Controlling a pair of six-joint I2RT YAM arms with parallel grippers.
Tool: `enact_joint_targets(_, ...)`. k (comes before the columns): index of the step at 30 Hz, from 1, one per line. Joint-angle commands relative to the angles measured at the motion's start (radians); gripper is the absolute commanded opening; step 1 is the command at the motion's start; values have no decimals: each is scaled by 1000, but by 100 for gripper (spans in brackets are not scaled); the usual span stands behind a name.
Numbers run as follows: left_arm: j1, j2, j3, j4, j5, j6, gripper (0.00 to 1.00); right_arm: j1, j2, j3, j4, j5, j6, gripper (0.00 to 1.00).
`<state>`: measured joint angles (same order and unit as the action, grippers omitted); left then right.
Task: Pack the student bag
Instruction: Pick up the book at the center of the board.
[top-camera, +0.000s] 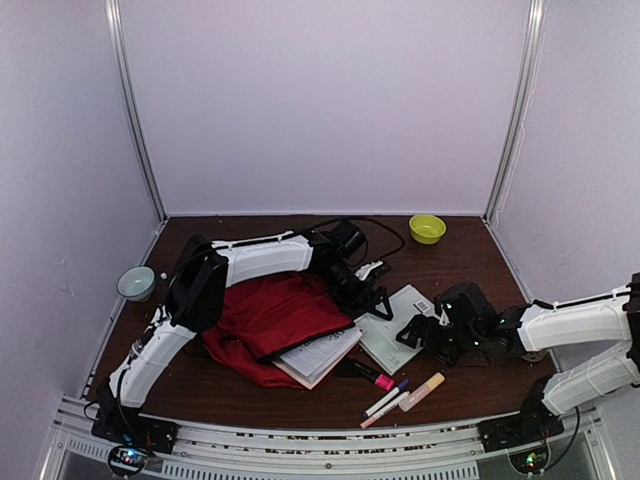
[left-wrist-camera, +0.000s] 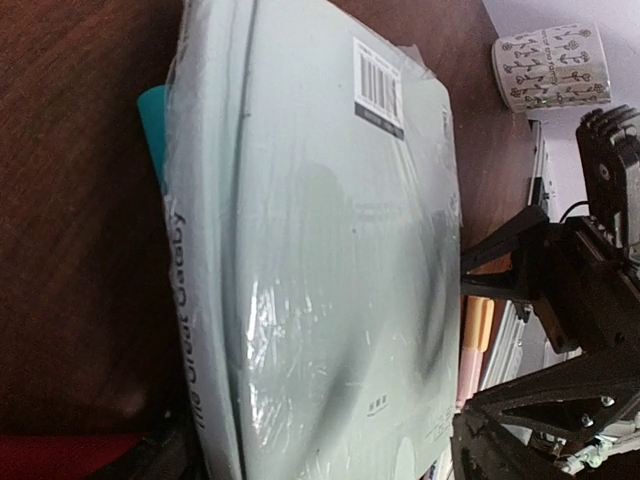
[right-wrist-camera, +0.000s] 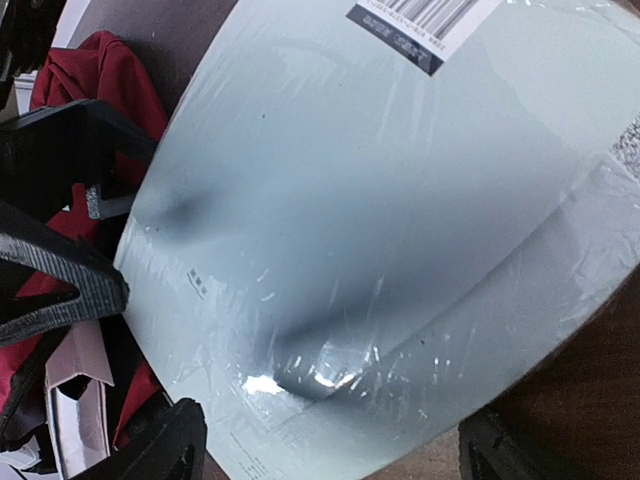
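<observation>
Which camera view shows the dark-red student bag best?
Top external: the student bag lies nearly whole in view, spread out as the biggest item there. Left wrist catches just a red sliver at its bottom-left corner; right wrist shows some red folds at its left edge.

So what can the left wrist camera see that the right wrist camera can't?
Only the left wrist view shows the patterned mug and the right end effector. Only the right wrist view shows the left end effector, with its fingers apart. Both views show the wrapped book with its barcode, and some of the red bag.
</observation>
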<state>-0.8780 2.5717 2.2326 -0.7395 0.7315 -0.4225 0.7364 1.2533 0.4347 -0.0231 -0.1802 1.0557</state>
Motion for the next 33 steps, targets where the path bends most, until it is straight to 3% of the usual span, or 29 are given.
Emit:
enact_joint_targets(1, 1, 35, 29, -32, 123, 17, 85, -22, 27, 21, 95, -57, -24, 87)
enact_joint_targets(8, -11, -28, 19, 58, 167, -27, 67, -25, 38, -11, 214, -109, -31, 84)
enact_joint_targets(16, -18, -110, -56, 295, 232, -167, 38, -31, 35, -17, 241, -134, -61, 83)
enact_joint_targets(20, -26, -149, -73, 378, 260, -215, 36, -35, 20, -24, 254, -139, -74, 82)
enact_joint_targets(23, -30, -165, -77, 381, 259, -220, 30, -39, -1, -31, 260, -143, -86, 82)
enact_joint_targets(29, -36, -155, -84, 323, 215, -185, 5, -50, -70, -34, 235, -140, -125, 82)
enact_joint_targets(33, -45, -157, -72, 280, 165, -151, 4, -57, -133, -34, 193, -122, -159, 82)
